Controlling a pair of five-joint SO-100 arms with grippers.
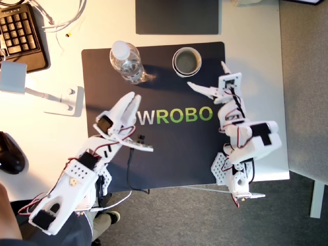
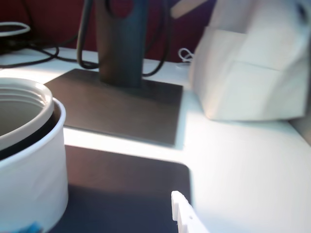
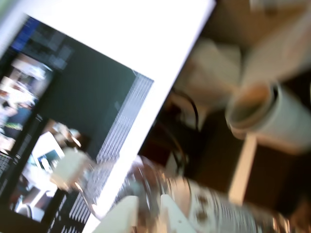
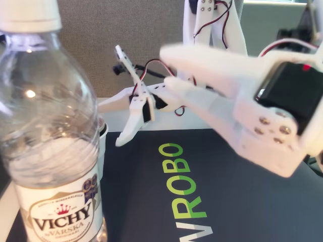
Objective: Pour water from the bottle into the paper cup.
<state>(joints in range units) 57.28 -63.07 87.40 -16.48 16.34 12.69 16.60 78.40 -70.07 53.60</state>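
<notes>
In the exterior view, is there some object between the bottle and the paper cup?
No. In the exterior view, only bare dark mat lies between the bottle and the paper cup.

On the counter [image 1: 46,128], a mat [image 1: 169,154]. On the mat, toward its far edge, the bottle [image 1: 126,62] standing upright at the exterior view's left and the paper cup [image 1: 187,61] standing at the exterior view's right, well apart. Behind the cup, off the mat, a flat stand base [image 1: 177,15]. In front of the bottle, over the mat's side at the exterior view's left, my first claw [image 1: 144,123], not touching the bottle. Near the cup, just in front and toward the exterior view's right, my second claw [image 1: 206,74], not touching it. Off the mat at the exterior view's left, a keyboard [image 1: 19,33] far back and a mouse [image 1: 10,154] nearer the front.
</notes>
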